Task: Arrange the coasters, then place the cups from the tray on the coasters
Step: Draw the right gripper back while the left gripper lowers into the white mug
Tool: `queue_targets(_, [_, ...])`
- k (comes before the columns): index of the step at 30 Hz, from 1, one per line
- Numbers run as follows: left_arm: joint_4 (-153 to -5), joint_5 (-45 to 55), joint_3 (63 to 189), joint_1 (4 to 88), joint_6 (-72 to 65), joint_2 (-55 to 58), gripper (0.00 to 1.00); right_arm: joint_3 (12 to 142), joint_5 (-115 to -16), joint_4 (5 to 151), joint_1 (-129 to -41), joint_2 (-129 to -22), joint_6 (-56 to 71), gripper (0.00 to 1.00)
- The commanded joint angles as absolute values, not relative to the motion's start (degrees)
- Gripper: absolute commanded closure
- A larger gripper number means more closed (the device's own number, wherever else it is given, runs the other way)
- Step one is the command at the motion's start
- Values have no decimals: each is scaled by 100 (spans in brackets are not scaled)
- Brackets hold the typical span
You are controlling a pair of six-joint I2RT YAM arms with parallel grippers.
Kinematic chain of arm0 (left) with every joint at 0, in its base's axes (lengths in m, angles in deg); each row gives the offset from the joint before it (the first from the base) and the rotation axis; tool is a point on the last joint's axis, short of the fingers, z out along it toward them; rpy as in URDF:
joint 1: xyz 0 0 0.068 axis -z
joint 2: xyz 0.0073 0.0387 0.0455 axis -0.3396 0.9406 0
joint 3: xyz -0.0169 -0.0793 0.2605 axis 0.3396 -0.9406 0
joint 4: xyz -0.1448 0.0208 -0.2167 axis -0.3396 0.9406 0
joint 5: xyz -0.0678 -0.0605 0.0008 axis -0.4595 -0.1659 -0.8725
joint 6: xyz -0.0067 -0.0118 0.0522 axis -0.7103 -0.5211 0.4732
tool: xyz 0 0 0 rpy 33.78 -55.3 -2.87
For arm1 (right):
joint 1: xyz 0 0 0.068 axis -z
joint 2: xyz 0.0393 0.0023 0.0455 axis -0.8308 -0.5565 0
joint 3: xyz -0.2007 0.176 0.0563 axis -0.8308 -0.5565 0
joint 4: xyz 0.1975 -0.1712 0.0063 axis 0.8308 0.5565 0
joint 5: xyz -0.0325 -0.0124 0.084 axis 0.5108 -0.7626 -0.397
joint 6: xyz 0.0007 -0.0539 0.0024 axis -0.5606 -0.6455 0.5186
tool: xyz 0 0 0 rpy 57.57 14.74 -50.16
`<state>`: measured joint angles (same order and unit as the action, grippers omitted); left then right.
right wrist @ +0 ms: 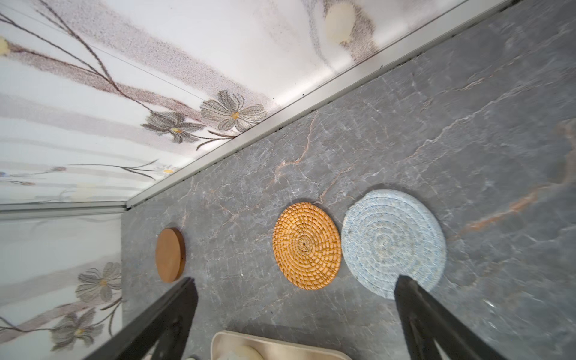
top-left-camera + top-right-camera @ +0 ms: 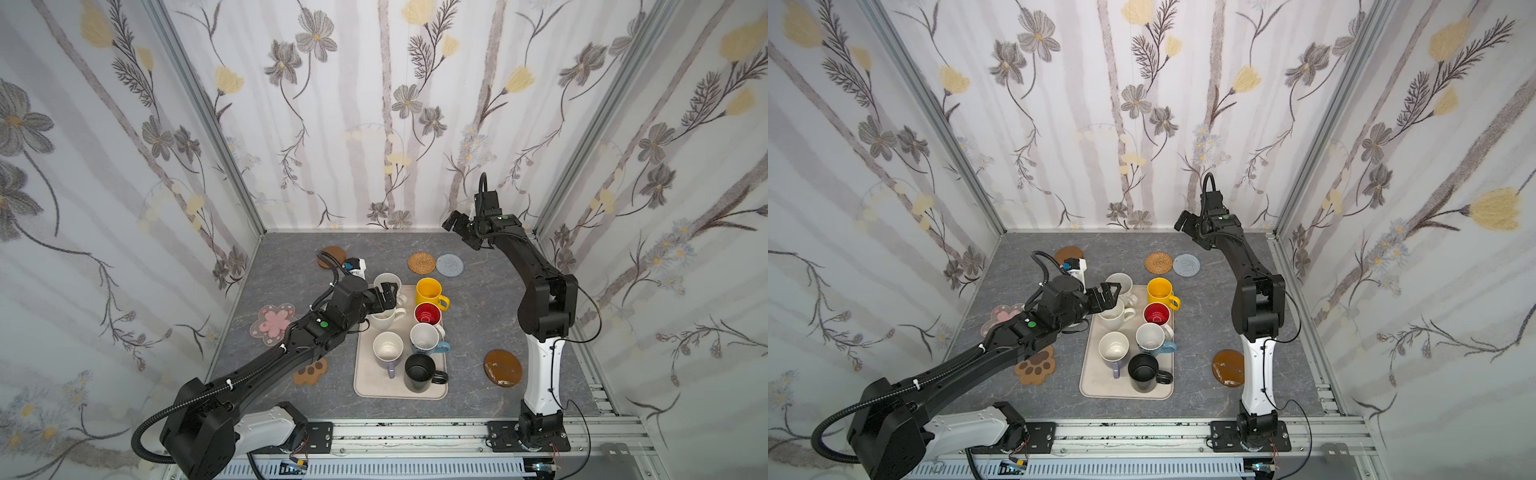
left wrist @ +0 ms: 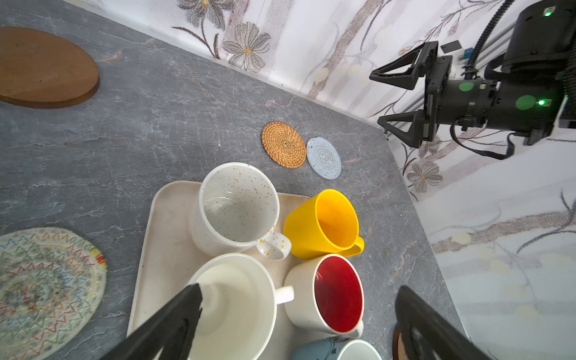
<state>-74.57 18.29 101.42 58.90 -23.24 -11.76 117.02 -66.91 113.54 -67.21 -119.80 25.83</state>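
Observation:
The beige tray [image 2: 365, 384] holds several cups: speckled [image 2: 386, 282], yellow [image 2: 429, 291], red-inside [image 2: 428, 313], plain cream [image 3: 237, 305], light blue [image 2: 424, 337], lavender [image 2: 387, 348] and black [image 2: 419, 372]. My left gripper [image 2: 384, 297] hovers open over the cream and speckled cups, holding nothing. In the left wrist view one finger [image 3: 184, 311] overlaps the cream cup's rim. My right gripper [image 2: 459, 230] hangs open and empty, high at the back right. Below it in the right wrist view lie the rattan coaster [image 1: 307, 246] and the grey-blue coaster [image 1: 392, 243], touching.
Other coasters lie around the tray: wooden disc [image 2: 330, 255] back left, pink flower [image 2: 272, 324] left, brown paw [image 2: 309, 372] front left, glossy amber [image 2: 503, 368] right, crocheted round [image 3: 43, 290] under my left arm. Flowered walls close three sides.

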Motion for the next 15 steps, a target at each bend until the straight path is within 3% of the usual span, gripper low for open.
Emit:
queue_targets(1, [-7275, 1902, 10214, 5960, -2281, -1142, 0, 11074, -6021, 11806, -6743, -11332, 1727, 0])
queue_targets(10, [-6877, 2098, 10129, 6337, -2221, -1276, 0, 7422, -5717, 10895, -6795, -8532, 1408, 0])
queue_targets(15, [-6774, 2128, 9788, 6610, -2352, -1473, 0, 6080, -5682, 10868, -6959, -7211, 1365, 0])
